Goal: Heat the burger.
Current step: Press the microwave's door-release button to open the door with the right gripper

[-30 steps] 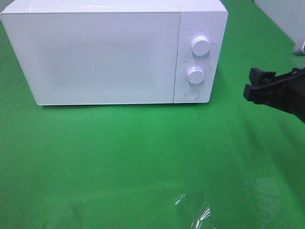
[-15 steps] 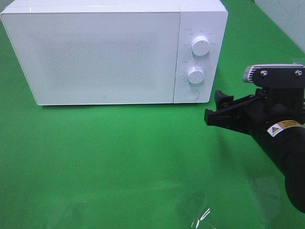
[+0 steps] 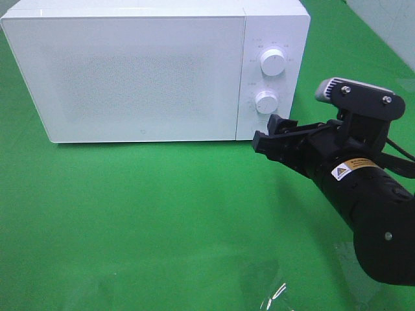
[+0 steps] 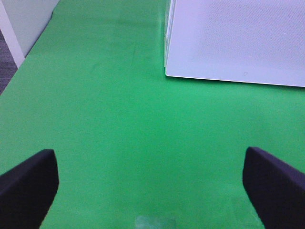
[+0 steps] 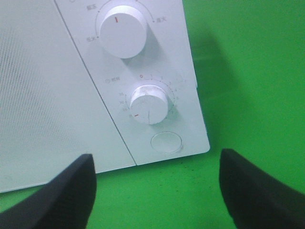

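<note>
Microwave (image 3: 142, 71) closed; right gripper (image 3: 268, 132) spread beside its corner.

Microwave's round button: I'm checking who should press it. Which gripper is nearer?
Right. The right gripper is just before the button; the left gripper faces the door's far corner.

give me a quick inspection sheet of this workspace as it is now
surface: green cloth, bare in front of the microwave.
job's things: white microwave, door shut; burger: nothing seen.
clutter: clear shiny patch at the cloth's near edge, cannot tell what.
grippers: right gripper open, fingers spread in front of the panel's round button, below the lower knob; left gripper open above bare cloth.
cables: black cable by the right wrist camera.
surroundings: pale wall at far right.
</note>
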You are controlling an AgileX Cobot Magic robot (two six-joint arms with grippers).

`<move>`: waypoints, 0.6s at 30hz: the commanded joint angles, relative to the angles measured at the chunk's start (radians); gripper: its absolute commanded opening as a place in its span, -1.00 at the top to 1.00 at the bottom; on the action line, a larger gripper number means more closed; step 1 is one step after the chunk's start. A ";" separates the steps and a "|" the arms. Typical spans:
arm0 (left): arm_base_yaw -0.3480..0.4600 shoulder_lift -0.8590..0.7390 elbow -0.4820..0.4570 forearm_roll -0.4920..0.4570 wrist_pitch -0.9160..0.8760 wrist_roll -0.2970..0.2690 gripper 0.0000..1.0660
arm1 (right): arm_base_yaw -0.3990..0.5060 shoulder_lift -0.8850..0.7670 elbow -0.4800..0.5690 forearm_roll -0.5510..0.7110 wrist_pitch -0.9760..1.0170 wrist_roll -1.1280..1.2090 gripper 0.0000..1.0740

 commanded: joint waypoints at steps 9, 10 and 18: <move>0.003 -0.016 0.003 -0.007 -0.007 -0.003 -0.81 | 0.005 -0.003 -0.007 -0.003 0.013 0.638 0.08; 0.003 -0.016 0.003 -0.007 -0.007 -0.003 -0.81 | 0.005 -0.003 -0.007 -0.003 0.013 0.681 0.18; 0.003 -0.016 0.003 -0.007 -0.007 -0.003 -0.81 | 0.005 -0.003 -0.007 -0.029 0.015 0.971 0.62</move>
